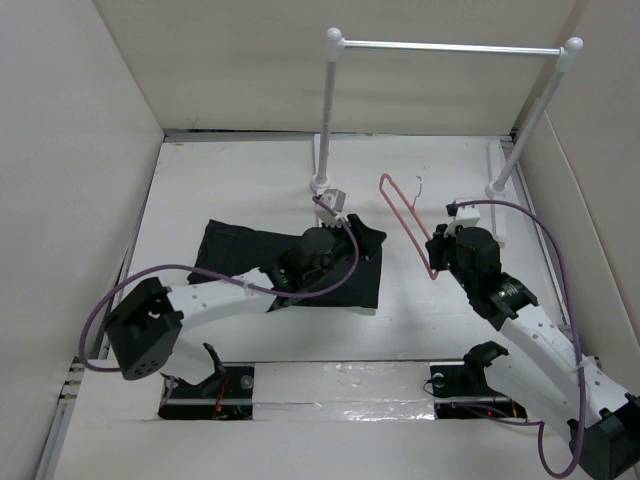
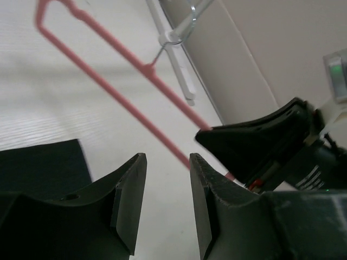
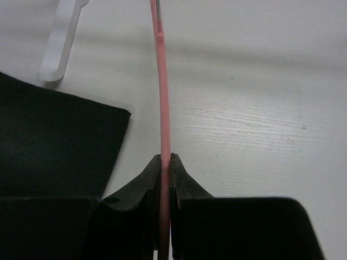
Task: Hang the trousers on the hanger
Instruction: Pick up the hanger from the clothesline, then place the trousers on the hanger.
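The black trousers lie folded flat on the table, left of centre. My left arm reaches over them. My left gripper is open and empty above their right edge, pointing at the hanger. The pink hanger is held tilted up off the table by my right gripper, which is shut on one thin bar. In the left wrist view the open gripper faces the hanger, with trousers at lower left. In the right wrist view the gripper pinches the hanger bar, with the trousers to the left.
A white-and-silver rail on two posts stands at the back, its feet on the table behind the trousers and hanger. One foot shows in the right wrist view. Beige walls enclose the table on the left, back and right.
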Available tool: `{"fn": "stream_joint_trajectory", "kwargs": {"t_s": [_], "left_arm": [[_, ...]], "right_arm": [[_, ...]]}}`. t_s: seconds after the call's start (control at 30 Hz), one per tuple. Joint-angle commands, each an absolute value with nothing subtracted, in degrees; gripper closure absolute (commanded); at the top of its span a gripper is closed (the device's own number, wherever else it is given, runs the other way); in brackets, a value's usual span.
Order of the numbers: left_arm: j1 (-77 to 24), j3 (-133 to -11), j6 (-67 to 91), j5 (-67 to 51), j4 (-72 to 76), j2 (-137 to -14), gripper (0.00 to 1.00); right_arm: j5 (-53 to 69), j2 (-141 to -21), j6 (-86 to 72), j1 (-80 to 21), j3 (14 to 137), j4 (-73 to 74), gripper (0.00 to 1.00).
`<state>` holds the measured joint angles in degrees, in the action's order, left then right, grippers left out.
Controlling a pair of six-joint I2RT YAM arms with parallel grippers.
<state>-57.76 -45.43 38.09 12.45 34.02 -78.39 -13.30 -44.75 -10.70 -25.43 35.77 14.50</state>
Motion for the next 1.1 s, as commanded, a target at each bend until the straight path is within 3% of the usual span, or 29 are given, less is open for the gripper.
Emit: {"fn": "stream_joint_trajectory", "kwargs": {"t_s": [0.0,0.37,0.67,0.83,0.93,0.97,1.07], "left_arm": [[-59.14,-51.83,43.94,7.39,39.81,-83.66,0.65],[-60.21,-62.49,48.51,5.88,41.57,-99.14,0.56],[-60.21,-65.3,50.8,8.17,42.71,-104.67,0.57],[-60.21,-66.8,51.24,8.17,41.84,-106.43,0.71],[-60.21,-66.8,51.33,8.17,41.22,-106.7,0.88],[-60.21,-66.62,51.5,8.26,41.22,-106.61,0.99],[-60.21,-65.39,51.51,7.65,41.57,-106.0,1.0]], "right_arm": [[-15.03,-42.1,-12.74,-27.94,35.16,6.95,1.0],[-17.93,-40.61,-13.8,-33.83,31.03,3.96,1.0],[-17.66,-40.61,-14.59,-34.98,30.41,4.75,1.0],[-18.54,-39.55,-15.03,-36.21,28.83,4.12,1.0],[-18.11,-38.85,-15.47,-36.21,28.48,4.05,1.0],[-17.41,-38.76,-15.56,-36.73,28.04,3.61,1.0],[-17.05,-38.41,-16.08,-37.27,28.3,5.71,0.9]]}}
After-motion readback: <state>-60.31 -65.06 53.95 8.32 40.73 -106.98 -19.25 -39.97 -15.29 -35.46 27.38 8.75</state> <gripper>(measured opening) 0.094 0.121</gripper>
